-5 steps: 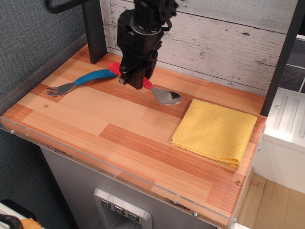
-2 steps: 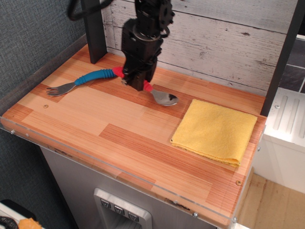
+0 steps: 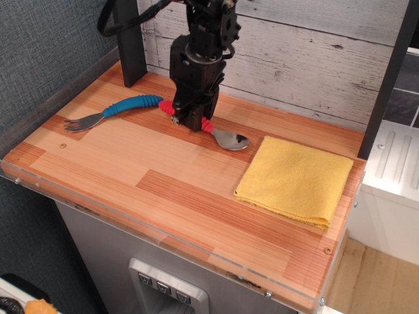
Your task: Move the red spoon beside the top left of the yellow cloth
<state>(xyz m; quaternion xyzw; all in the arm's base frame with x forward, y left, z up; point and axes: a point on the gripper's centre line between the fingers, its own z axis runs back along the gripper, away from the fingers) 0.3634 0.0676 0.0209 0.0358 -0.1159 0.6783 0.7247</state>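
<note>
The black tool (image 3: 194, 121) hangs straight down over the far middle of the wooden counter (image 3: 163, 190), its lower end right at the ribbed handle of the red spoon (image 3: 213, 131). Its body covers the middle of that handle, so only two red bits show – a short stub at the left of the tool and another at its right, leading into the shiny metal bowl. The fingers seem to sit on either side of the handle, but from this angle I cannot tell whether they are pressed onto it or slightly apart.

The spoon lies slanted, handle end toward the far left, bowl toward the near right. The bowl rests on the counter just beside the far-left corner of the yellow cloth (image 3: 296, 180), with a narrow strip of bare wood between them – not touching.

The cloth is a folded square lying flat on the right side of the counter, turned a little so one corner points toward the spoon.

A fork with a blue handle (image 3: 108, 112) lies to the left of the tool, its metal tines pointing left and its handle end close to the spoon's red stub
</note>
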